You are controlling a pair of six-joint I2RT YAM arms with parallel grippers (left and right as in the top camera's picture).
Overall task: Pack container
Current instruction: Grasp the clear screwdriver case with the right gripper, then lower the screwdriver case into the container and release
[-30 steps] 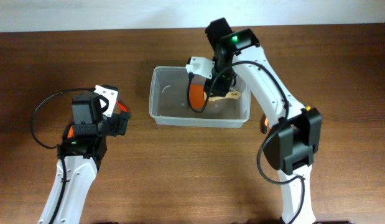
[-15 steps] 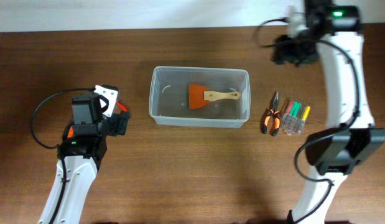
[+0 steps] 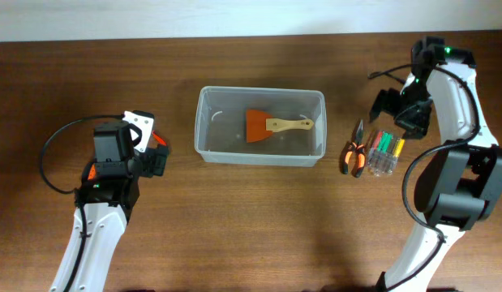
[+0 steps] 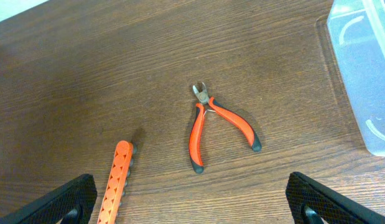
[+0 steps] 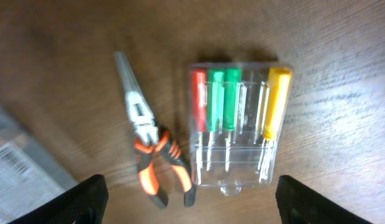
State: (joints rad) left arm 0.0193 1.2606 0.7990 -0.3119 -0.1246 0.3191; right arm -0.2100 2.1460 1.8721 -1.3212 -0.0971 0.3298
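The translucent container point(image 3: 260, 126) stands mid-table with an orange scraper point(image 3: 268, 125) with a wooden handle lying inside it. Its corner shows in the left wrist view point(image 4: 366, 68). My right gripper point(image 3: 401, 109) is open and empty, hovering over long-nose pliers point(image 5: 152, 155) and a clear case of screwdrivers point(image 5: 236, 121) right of the container. My left gripper point(image 3: 157, 158) is open and empty above small red-handled cutters point(image 4: 214, 124) and an orange strip tool point(image 4: 117, 180) left of the container.
The pliers point(image 3: 353, 154) and the screwdriver case point(image 3: 384, 152) lie side by side on the wooden table. The table's far edge runs along the top of the overhead view.
My right gripper let go of the scraper in the container, rose away to the far right, then came down over the pliers and screwdriver case. The left arm has not moved.
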